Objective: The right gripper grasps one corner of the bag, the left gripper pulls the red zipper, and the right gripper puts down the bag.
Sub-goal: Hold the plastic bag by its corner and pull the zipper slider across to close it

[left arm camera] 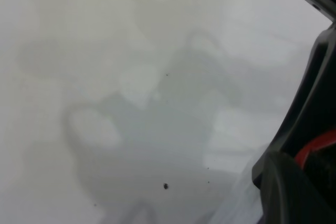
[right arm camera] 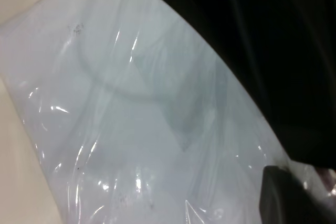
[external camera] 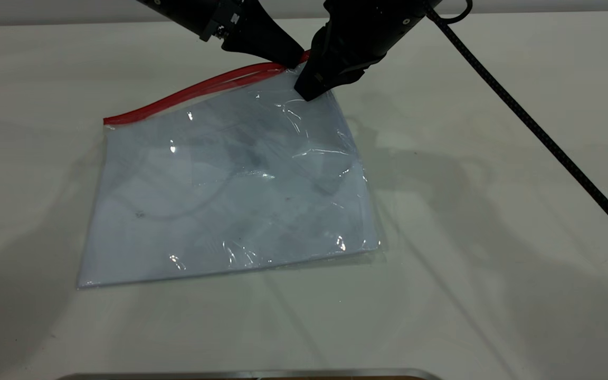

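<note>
The exterior view looks steeply down across the worktop (external camera: 494, 295) from its near side, facing both arms, and takes in the whole bag (external camera: 230, 190). The left wrist view sits close over bare worktop (left arm camera: 105, 51), with the left tool (left arm camera: 294, 182) and a bit of red zipper (left arm camera: 315, 148) at its edge. The right wrist view looks from very near onto the bag (right arm camera: 131, 129), beside the right tool (right arm camera: 294, 198). Only the first two share the bag's zipper corner.
</note>
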### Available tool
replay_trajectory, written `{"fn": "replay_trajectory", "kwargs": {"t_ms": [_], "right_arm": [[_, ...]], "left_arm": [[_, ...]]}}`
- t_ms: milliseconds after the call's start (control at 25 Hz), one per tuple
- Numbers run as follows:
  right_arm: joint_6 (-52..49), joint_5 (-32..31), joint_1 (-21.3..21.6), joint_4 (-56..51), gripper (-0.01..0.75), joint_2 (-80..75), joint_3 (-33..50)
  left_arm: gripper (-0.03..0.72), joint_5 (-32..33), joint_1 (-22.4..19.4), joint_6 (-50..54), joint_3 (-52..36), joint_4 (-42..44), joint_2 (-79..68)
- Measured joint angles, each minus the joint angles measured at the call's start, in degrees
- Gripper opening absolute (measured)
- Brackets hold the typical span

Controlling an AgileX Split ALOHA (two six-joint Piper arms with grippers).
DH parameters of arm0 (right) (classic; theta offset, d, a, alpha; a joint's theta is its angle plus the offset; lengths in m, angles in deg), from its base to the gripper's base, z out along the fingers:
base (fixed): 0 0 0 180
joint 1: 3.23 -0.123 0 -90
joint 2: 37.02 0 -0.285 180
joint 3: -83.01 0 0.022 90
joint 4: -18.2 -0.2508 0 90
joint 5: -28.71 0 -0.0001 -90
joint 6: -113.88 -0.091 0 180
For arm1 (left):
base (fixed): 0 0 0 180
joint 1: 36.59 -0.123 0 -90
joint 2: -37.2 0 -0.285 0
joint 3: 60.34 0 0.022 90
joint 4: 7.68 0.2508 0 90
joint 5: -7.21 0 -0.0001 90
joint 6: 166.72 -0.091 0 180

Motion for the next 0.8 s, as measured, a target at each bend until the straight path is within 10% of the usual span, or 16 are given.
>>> {"fn": "replay_trajectory", "kwargs": {"t_ms": [800], "right_arm": [[-0.06,-3.01,2.76,-0.6,0.035,2.96,-0.18]], "left_arm": [[0.076,1.3,-1.0,-0.19,0.05,-0.98,2.5]]}}
